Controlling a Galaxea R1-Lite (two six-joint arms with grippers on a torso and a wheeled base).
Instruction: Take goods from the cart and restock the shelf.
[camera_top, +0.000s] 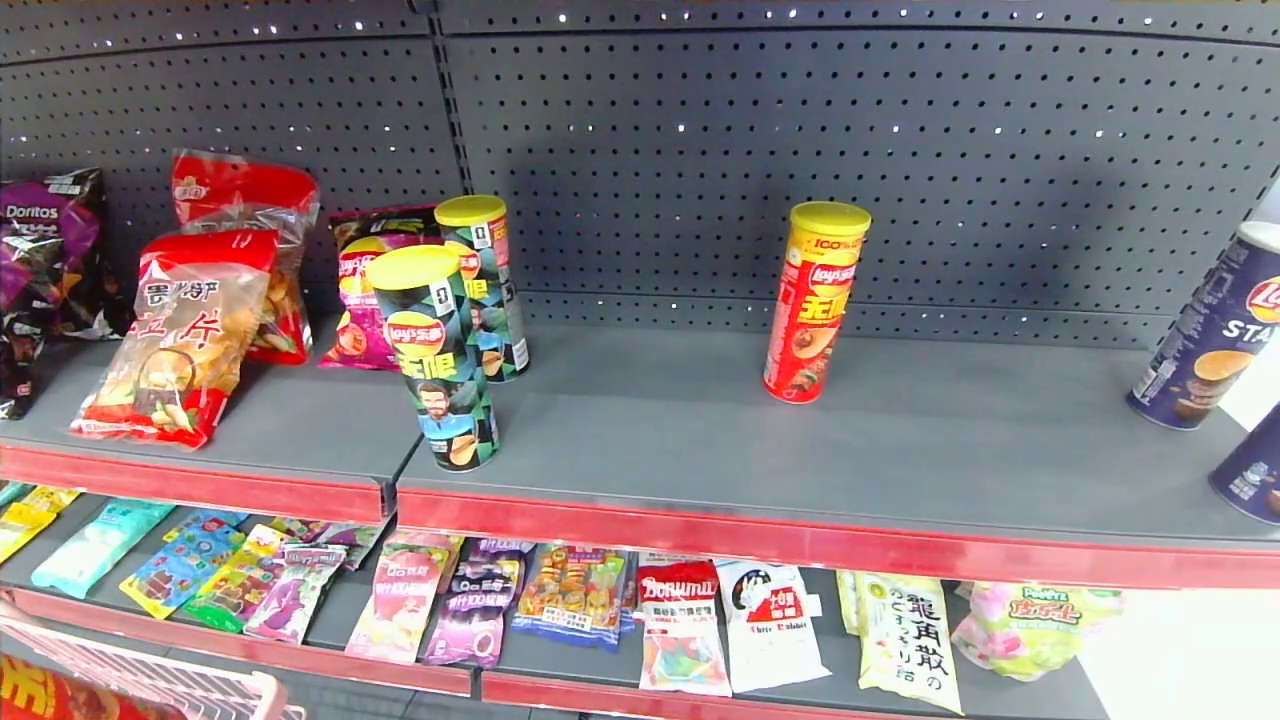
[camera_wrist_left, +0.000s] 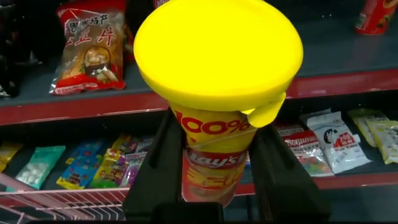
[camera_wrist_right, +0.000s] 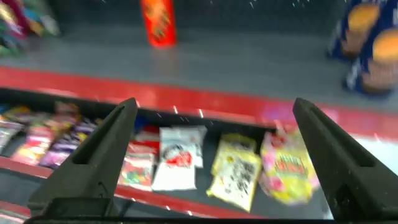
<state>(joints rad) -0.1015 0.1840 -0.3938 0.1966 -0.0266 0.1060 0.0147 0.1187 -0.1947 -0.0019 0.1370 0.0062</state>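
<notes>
Chip can (camera_wrist_left: 214, 155): tall red tube, glossy printed card by the look of it, capped with a broad yellow plastic lid (camera_wrist_left: 217, 56) with a small tab; upright in the left gripper (camera_wrist_left: 217, 183), not yet on the upper shelf (camera_wrist_left: 336, 53).
Left fingers (camera_wrist_left: 155, 168): black, flat-sided, closed on the tube's two sides below the lid.
Slip risk: smooth round wall against flat fingers; likely to tilt or slide out on a quick swing.
Right gripper (camera_wrist_right: 214, 104): fingers (camera_wrist_right: 93, 162) spread wide, nothing between them.
Cart (camera_top: 150, 675): pink wire, near left.
Snack packets (camera_top: 680, 620): flat, crinkly film, lying face up on the lower shelf (camera_top: 1010, 695).
Upper shelf: matte grey board with a red front lip; could catch the tube's base on too low an approach.
Standing cans: matching red can (camera_top: 815, 300) in the middle, dark cans (camera_top: 435, 360) left, blue cans (camera_top: 1210, 325) right; tall on narrow bases, easily toppled by a set-down too close.
Pegboard (camera_top: 800, 130): far, grey, perforated metal.
</notes>
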